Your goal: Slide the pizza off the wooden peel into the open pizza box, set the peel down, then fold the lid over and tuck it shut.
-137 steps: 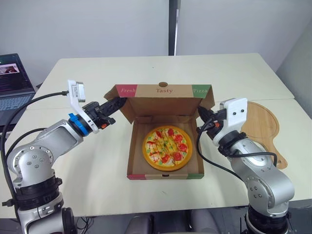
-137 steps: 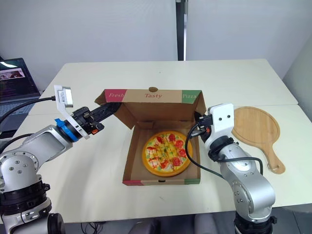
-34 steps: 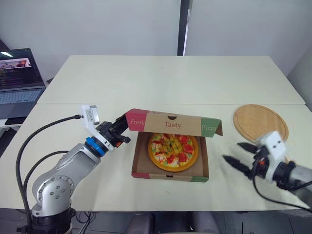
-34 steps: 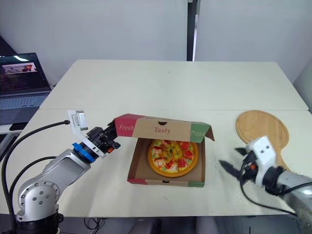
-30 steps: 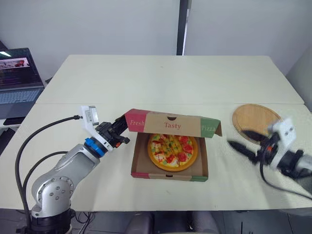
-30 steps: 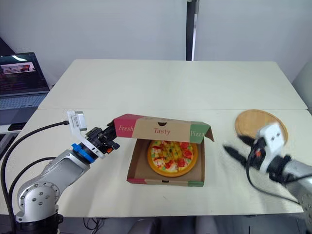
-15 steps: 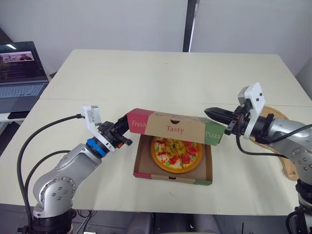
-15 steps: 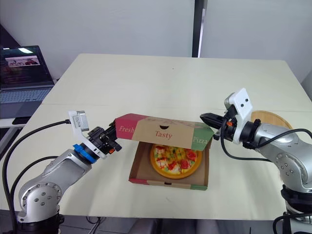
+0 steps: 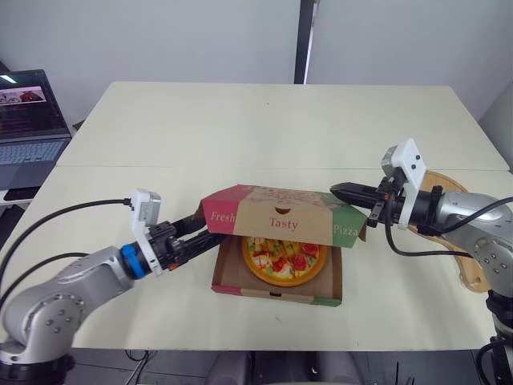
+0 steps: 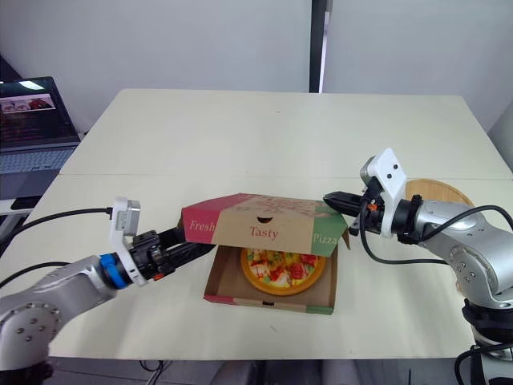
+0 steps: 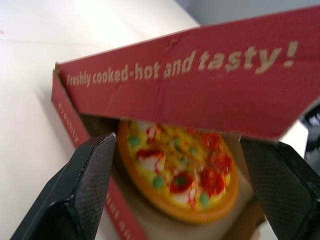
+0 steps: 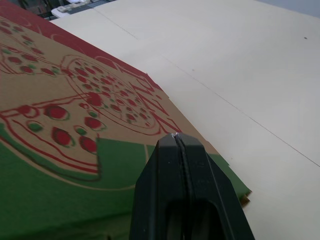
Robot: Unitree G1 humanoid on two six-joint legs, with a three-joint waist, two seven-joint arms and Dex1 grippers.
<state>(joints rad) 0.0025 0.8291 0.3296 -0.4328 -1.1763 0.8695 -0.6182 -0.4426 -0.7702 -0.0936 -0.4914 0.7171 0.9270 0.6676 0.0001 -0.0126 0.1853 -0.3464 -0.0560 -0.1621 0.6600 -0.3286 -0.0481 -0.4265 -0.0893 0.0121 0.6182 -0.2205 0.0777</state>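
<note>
**Lid almost down, only the tuck is left**

The right tool (image 9: 338, 190) has its two fingers pressed together and holds nothing. Its tip lies on the top of the lid (image 9: 280, 210), at the rear corner on its own side. One second ago this tool was well apart from the box (image 9: 272, 290), near the peel (image 10: 441, 191). Half a second ago it had only just reached the lid, and now it presses down from above.

The left tool (image 9: 200, 237) is spread wide and grips nothing. The red side flap (image 11: 190, 75) of the lid hangs just ahead of it, between its fingers (image 11: 75, 190). Since half a second ago this tool has come lower and now reaches in under the lid's near edge.

Between the two tools the lid has dropped. It stood upright some seconds ago, and now it lies almost flat over the box, with a gap open at the front. The pizza (image 9: 280, 261) is inside the box, under the lid and ahead of the left tool. The peel lies on the table (image 9: 240, 128), behind the right tool.

I judge that sliding the pizza in and setting the peel down are done and the fold is nearly finished. What remains is to guide the side flaps inside the box walls and push the front shut. The hanging flap may catch on the outside of the wall.
</note>
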